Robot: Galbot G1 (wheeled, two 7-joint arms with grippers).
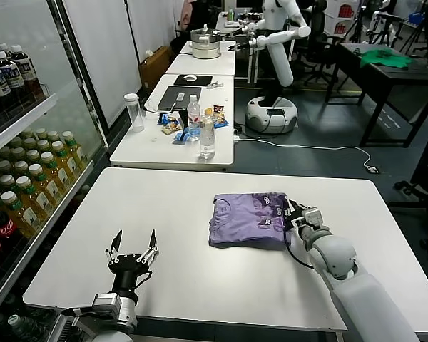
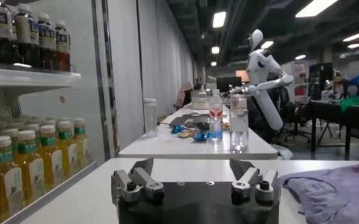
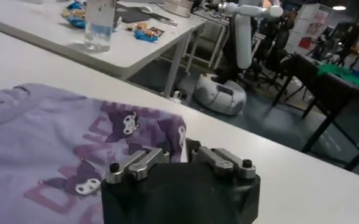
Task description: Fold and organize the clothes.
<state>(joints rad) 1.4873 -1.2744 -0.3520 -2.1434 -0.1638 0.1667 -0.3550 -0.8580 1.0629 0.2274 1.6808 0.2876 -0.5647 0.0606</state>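
The left gripper [image 1: 132,251] idles with jaws spread, well clear of the work. The T-shirt [image 1: 248,218] lies folded into a compact rectangle on the desk [image 1: 164,214], just ahead of the right gripper [image 1: 297,213], which is at its edge, jaw state unclear. Folding seems nearly finished; only tidying remains.

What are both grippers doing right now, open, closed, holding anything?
Left gripper: jaws open, empty, over the near left of the table.
Right gripper: at the right edge of the folded lavender T-shirt; jaw state cannot be told.
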